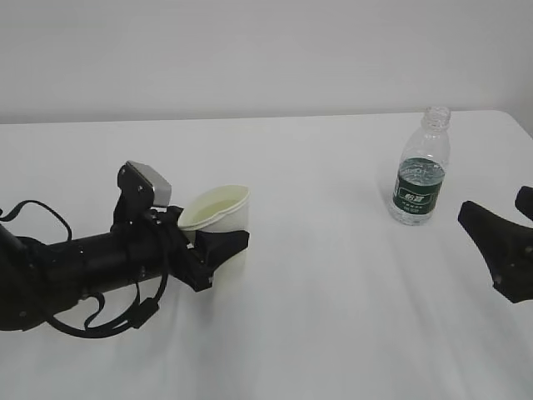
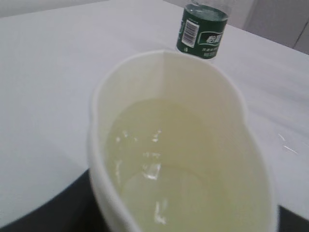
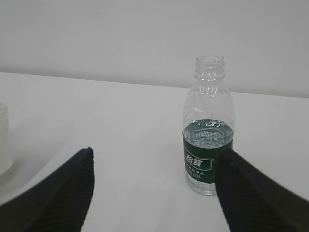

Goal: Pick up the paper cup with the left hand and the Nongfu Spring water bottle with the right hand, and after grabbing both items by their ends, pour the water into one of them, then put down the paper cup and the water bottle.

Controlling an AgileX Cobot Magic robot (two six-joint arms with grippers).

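Paper cup: small, white, tapered, rolled rim, pale yellowish inside. Rim is squashed from round to an oval, visible in the left wrist view. Clear water pooled at the bottom, with glints on its surface. Cup is tilted, mouth facing up and toward the left, sitting left of centre on the counter; whether its base touches the surface or is lifted I can't tell.

Left hand: black arm lying low across the counter from the left edge, grey box at the wrist, loose black cables looped below. Its jaws are clamped on the cup's body from both sides; the squeezed rim fits that grip.

C'estbon water bottle: small clear ribbed plastic, no cap, dark green label band with a white patch. Upright on the counter, far right side, well apart from the cup. Water level sits around the top of the label. In the left wrist view the bottle shows beyond the cup's rim.

Right hand: pointed matte black fingers, at the right edge, spread wide and holding nothing. In the right wrist view the bottle stands ahead of the jaws, closer to the right-side finger than to the left-side one; no contact visible.

Counter is plain white and smooth, with a pale wall behind.
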